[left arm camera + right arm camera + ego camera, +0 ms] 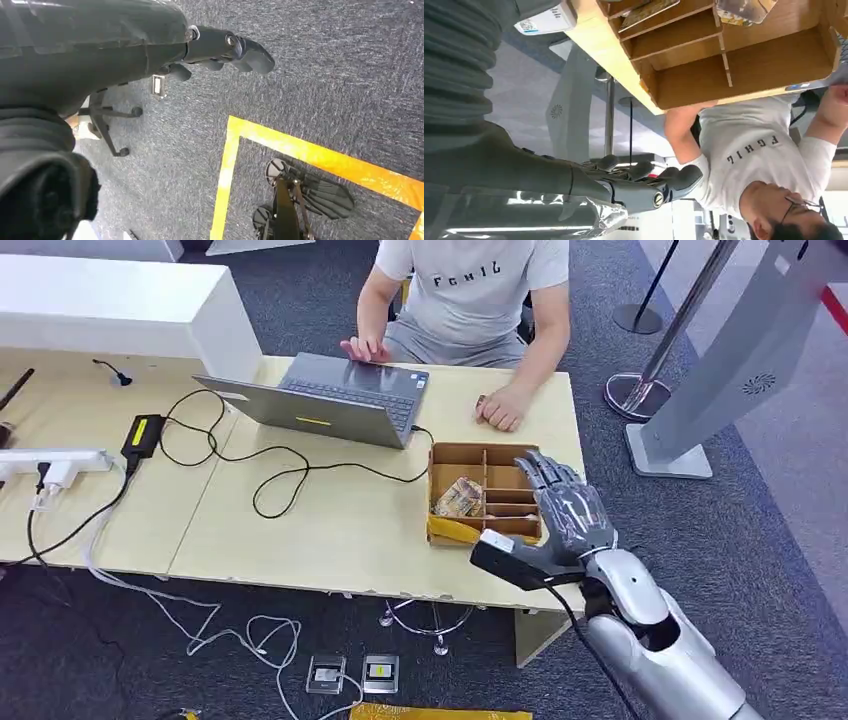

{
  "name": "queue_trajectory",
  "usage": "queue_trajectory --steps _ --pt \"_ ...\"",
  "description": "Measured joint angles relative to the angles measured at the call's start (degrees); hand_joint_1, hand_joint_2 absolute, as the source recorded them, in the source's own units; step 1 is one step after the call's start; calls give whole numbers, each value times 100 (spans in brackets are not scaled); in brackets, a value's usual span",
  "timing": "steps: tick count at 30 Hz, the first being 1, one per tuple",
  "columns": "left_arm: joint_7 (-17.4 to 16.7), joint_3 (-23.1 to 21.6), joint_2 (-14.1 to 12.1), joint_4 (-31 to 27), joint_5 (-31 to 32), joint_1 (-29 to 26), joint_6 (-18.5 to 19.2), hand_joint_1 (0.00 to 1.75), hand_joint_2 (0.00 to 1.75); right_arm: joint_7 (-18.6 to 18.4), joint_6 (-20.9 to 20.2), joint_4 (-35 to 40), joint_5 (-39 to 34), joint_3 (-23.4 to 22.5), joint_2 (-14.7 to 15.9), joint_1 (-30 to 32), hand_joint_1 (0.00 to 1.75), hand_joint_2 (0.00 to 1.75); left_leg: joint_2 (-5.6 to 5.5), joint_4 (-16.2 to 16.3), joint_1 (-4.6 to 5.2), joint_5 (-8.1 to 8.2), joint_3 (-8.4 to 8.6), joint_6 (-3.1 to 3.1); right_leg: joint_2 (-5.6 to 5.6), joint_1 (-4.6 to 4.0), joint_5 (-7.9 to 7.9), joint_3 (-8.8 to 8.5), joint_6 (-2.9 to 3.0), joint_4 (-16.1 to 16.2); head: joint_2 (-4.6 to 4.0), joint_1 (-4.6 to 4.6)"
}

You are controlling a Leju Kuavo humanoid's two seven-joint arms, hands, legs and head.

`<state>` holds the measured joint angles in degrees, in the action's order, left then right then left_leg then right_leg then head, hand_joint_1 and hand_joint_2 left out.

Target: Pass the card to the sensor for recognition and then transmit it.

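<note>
My right hand [565,510] hangs in the air at the near right corner of the counter [330,530], just off its front edge, fingers [545,472] stretched out and apart, holding nothing. They reach over the right side of the box [452,454]; I cannot tell whether they touch it. In the right wrist view the same hand [644,185] is spread, with open air in front of it and the box's [744,75] bare compartments beyond.

My left hand [225,50] hangs low over the grey carpet [325,75], fingers loosely curled and apart, holding nothing. A yellow tape line [300,150] runs across the floor under it.

The box sits on the counter at the front right, its near wall just back from the edge. It is split by thin partitions. A card bundle [460,498] lies in the left compartment, and a yellow strip [455,532] lies along the box's near left corner. To my right, past the counter's end, the floor lies open as far as a grey stand [720,380] and a post base [635,395].

Left of the box the counter is bare wood crossed by a black cable [290,475]. Beyond it stands an open laptop [330,400]. A person [470,290] sits at the far side, one hand [365,348] on the laptop, the other [500,408] resting on the counter just behind the box.
</note>
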<state>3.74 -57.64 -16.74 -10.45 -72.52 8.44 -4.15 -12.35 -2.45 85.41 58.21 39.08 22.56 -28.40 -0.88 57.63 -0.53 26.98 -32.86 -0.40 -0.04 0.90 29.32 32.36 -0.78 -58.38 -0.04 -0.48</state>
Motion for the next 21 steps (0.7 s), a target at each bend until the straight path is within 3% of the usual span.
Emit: queue_trajectory --steps 11,21 --pt "0 -4 0 0 46 0 7 0 0 105 253 -701 155 0 -323 7 0 175 0 0 0 0 1 0 2 0 0 1 0 0 0 0" --pt "7 -68 -4 0 46 1 50 0 0 157 231 -1023 179 0 -509 3 0 175 0 0 0 0 1 0 2 0 0 1 0 0 2 -2"
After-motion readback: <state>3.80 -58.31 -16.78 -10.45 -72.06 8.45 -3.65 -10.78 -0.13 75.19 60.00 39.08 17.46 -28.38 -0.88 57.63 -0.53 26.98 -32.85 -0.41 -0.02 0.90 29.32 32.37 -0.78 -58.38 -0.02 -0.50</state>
